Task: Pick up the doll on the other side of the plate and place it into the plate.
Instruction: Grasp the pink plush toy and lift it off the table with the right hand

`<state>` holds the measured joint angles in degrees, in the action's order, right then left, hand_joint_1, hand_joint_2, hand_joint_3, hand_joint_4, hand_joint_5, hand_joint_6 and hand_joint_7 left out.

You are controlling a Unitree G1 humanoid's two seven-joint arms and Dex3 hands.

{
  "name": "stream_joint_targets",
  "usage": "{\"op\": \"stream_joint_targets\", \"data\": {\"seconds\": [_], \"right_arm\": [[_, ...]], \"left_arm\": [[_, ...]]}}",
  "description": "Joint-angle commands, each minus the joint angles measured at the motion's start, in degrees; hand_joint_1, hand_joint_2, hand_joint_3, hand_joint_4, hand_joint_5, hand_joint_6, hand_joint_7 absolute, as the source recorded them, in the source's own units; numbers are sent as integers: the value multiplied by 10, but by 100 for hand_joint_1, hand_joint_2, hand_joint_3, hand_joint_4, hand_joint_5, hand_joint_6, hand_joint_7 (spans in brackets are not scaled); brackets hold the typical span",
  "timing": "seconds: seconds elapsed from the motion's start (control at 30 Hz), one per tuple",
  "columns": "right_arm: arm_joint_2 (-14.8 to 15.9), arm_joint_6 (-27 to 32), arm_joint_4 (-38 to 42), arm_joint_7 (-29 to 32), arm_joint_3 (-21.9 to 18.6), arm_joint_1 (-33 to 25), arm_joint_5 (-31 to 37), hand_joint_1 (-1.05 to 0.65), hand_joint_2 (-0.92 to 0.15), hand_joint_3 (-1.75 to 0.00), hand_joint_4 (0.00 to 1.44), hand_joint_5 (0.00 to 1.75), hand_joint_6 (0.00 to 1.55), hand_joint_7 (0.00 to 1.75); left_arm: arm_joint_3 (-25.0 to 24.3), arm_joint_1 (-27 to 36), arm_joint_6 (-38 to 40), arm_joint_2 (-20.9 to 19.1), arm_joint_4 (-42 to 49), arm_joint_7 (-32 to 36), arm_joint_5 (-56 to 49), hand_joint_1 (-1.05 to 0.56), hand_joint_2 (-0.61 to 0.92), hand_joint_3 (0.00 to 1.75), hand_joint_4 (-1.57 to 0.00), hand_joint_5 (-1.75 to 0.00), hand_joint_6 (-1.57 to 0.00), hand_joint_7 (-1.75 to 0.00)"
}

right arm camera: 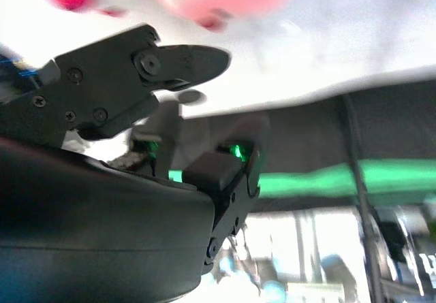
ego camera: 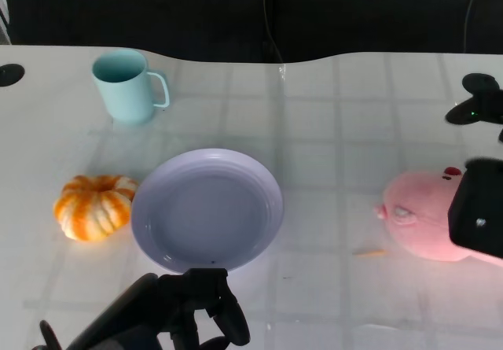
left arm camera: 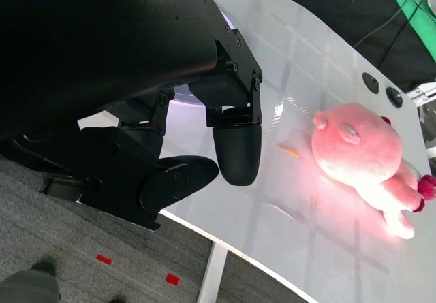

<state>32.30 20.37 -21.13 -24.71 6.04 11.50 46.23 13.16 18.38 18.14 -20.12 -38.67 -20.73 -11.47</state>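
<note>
1. Nearest the robot, the left hand (ego camera: pixel 196 307) hovers at the table (ego camera: pixel 330 114) edge just before the plate (ego camera: pixel 207 208), fingers (left arm camera: pixel 235 150) closed, holding nothing.
2. Right of the plate, the pink doll (ego camera: pixel 420 216) lies on the table.
3. Over the doll's right side sits the right hand (ego camera: pixel 478 212); it is not gripping it.
4. Left of the plate rests an orange pumpkin (ego camera: pixel 94 206); farther back stands a mug (ego camera: pixel 126 86).

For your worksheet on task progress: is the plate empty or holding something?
Empty: the plate shows only bare surface; the doll lies beside it.

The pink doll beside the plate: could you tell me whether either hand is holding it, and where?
Neither. The pink doll lies on the table; the right hand hovers beside it, the left hand is empty.
</note>
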Motion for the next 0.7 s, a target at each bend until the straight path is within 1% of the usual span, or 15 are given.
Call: {"op": "stream_joint_targets", "data": {"seconds": [0.03,0.13,0.27,0.37,0.53,0.7], "right_arm": [[28,35,-17,-71,20,7,42,-73,-90,0,1,27,16,0],[31,52,-22,-111,30,13,64,-74,-86,0,1,25,16,1],[27,73,-25,-160,34,24,74,-66,-79,0,0,24,18,1],[27,86,-20,-189,41,33,80,-61,-76,0,0,22,18,1],[26,82,5,-191,47,39,81,-59,-75,0,2,22,20,1],[16,78,37,-174,50,39,74,-55,-76,0,4,21,21,1]], "left_arm": [[-4,0,-1,-7,0,-1,-1,-13,74,77,-61,-169,-63,-127],[-4,2,-2,-8,-2,-2,0,-12,73,78,-62,-170,-63,-127],[-6,1,4,-10,-7,-4,2,-13,73,77,-61,-169,-63,-126],[-6,1,8,-10,-7,-4,3,-14,74,76,-61,-169,-63,-126],[-6,2,12,-9,-11,-3,3,-13,75,75,-61,-169,-63,-126],[-8,1,13,-8,-11,-4,7,-14,74,76,-61,-169,-63,-126]]}}
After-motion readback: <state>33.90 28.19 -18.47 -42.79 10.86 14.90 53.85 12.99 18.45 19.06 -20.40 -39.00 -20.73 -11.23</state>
